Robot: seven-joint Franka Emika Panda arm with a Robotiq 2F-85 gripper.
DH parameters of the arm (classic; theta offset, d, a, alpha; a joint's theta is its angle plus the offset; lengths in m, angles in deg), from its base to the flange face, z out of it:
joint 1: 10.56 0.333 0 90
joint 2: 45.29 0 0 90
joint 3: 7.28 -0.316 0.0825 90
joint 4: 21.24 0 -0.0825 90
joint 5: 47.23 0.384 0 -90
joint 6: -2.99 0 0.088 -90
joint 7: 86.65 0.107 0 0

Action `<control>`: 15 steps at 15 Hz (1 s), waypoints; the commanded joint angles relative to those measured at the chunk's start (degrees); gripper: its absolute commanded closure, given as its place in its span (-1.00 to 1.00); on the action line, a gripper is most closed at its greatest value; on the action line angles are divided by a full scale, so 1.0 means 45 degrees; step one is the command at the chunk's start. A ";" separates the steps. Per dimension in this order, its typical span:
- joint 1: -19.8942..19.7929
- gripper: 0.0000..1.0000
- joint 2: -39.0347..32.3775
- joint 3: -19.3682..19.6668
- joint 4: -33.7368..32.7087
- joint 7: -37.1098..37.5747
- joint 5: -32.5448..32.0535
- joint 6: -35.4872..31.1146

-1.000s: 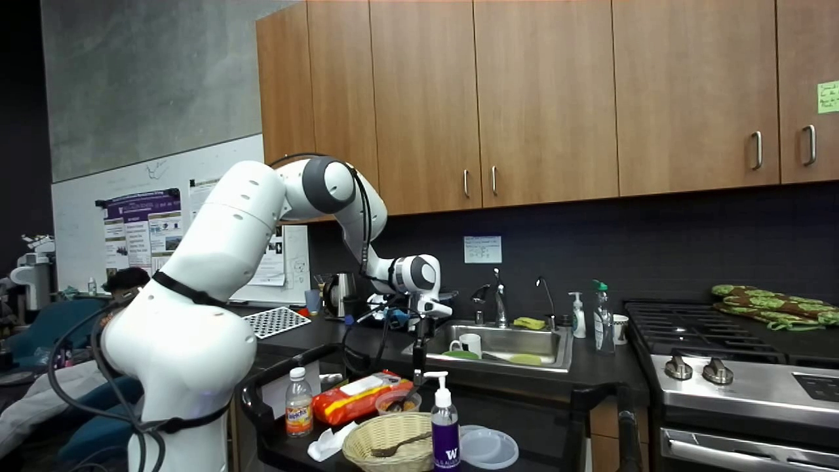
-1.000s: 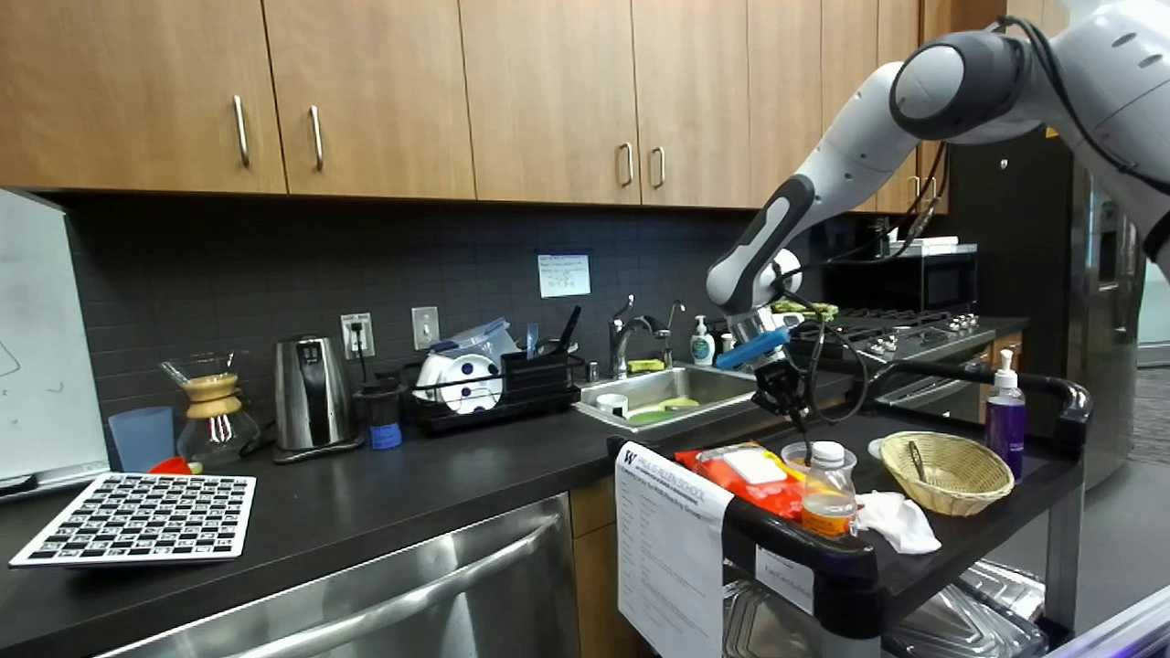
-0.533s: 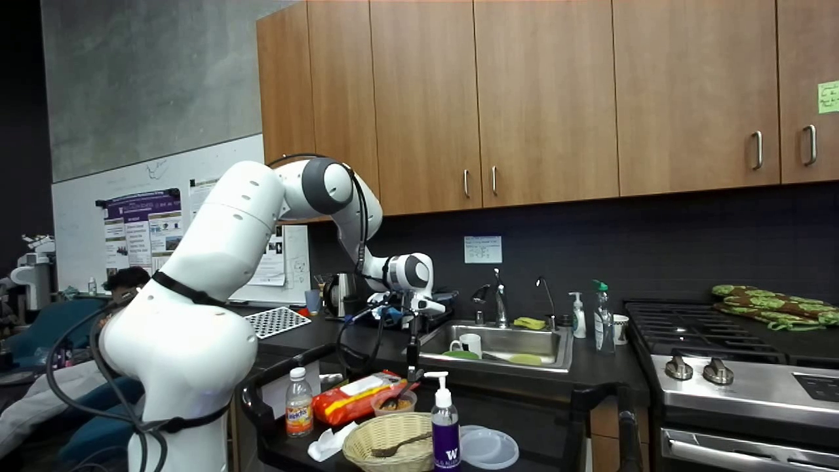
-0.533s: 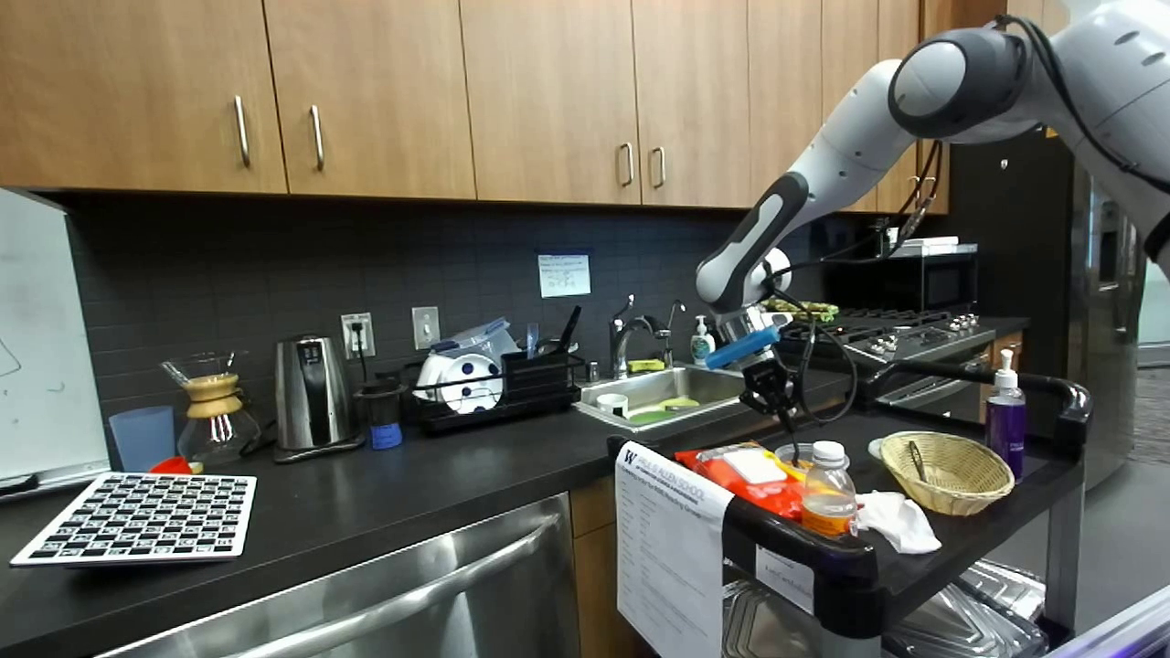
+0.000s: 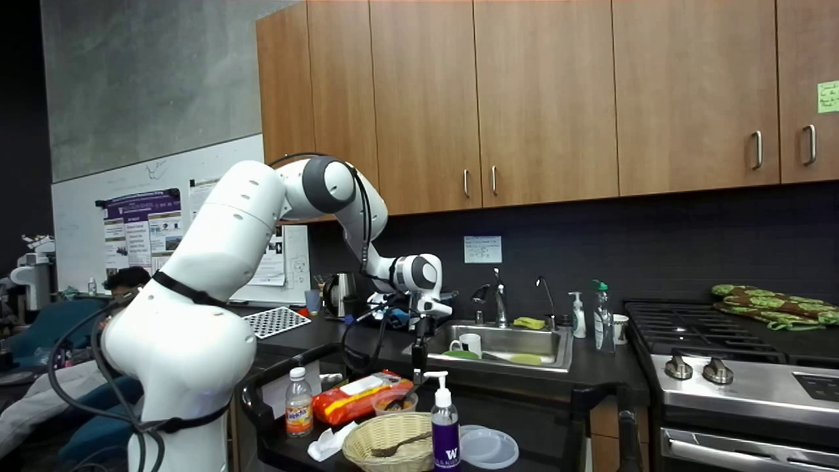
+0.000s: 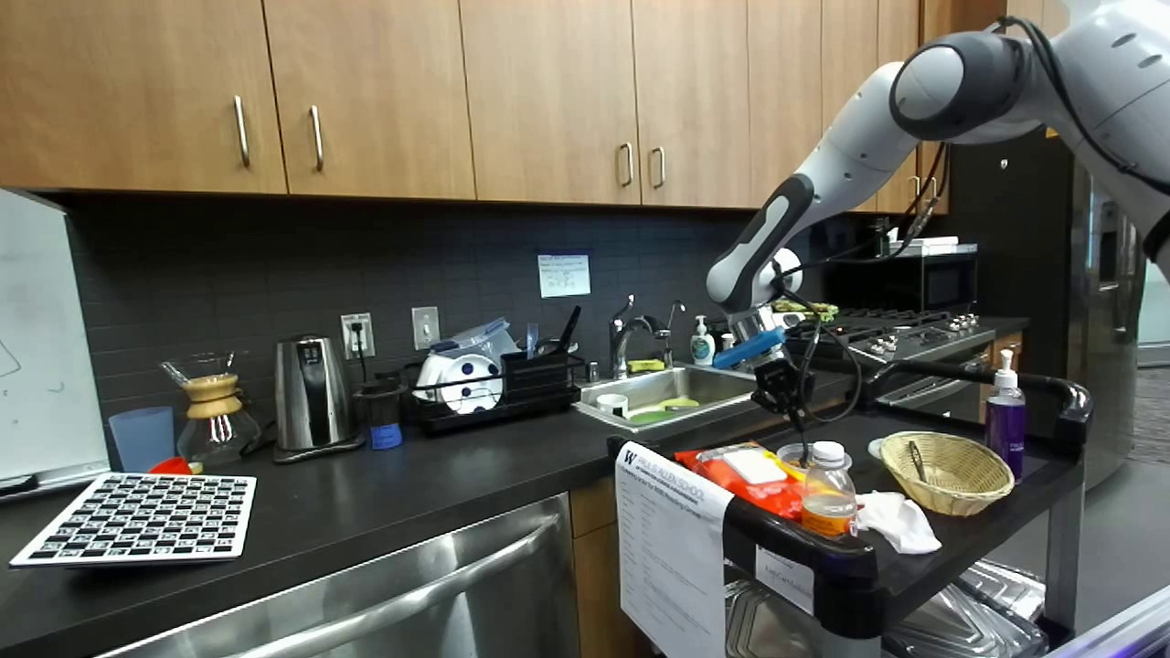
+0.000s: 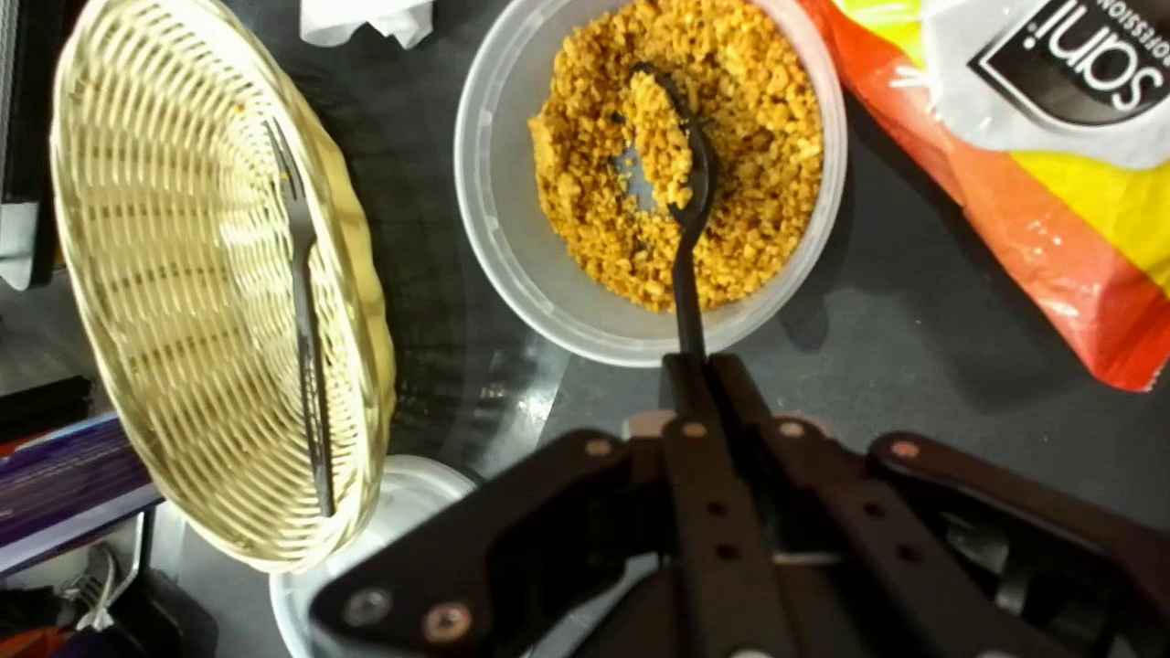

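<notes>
Here, hand [image 7: 702, 367] clasping black spoon [image 7: 687, 256], golden crumbs [image 7: 763, 137] in tub [image 7: 585, 320], fork [image 7: 306, 302] in basket [image 7: 164, 256].

In both exterior views, flat-fronted wood-grain wall cabinets [image 5: 544, 98] hang above a dark tiled backsplash [image 6: 393, 251]. Below runs a black countertop [image 6: 457, 475] with an inset stainless-steel sink [image 5: 524, 339]; under the countertop sits a dishwasher [image 6: 512, 594] whose steel front gleams with reflected light. A gas range [image 5: 760, 393] adjoins the countertop. A mottled grey wall [image 5: 151, 85] rises over a whiteboard [image 5: 75, 249], and a refrigerator [image 6: 1015, 274] borders a strip of grey floor [image 6: 1143, 521].
</notes>
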 commanded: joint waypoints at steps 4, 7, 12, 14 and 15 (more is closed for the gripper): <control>-0.0138 0.97 0.0084 -0.0080 0.0039 0.0814 0.0947 -0.0264; -0.0149 0.97 0.0070 -0.0076 -0.0017 0.0928 0.1192 -0.0394; -0.0204 0.97 -0.0019 -0.0015 -0.0266 0.1050 0.1164 -0.0479; -0.0211 0.97 0.0011 -0.0054 -0.0296 0.0997 0.1168 -0.0447; -0.0218 0.97 0.0038 -0.0083 -0.0256 0.0954 0.1204 -0.0447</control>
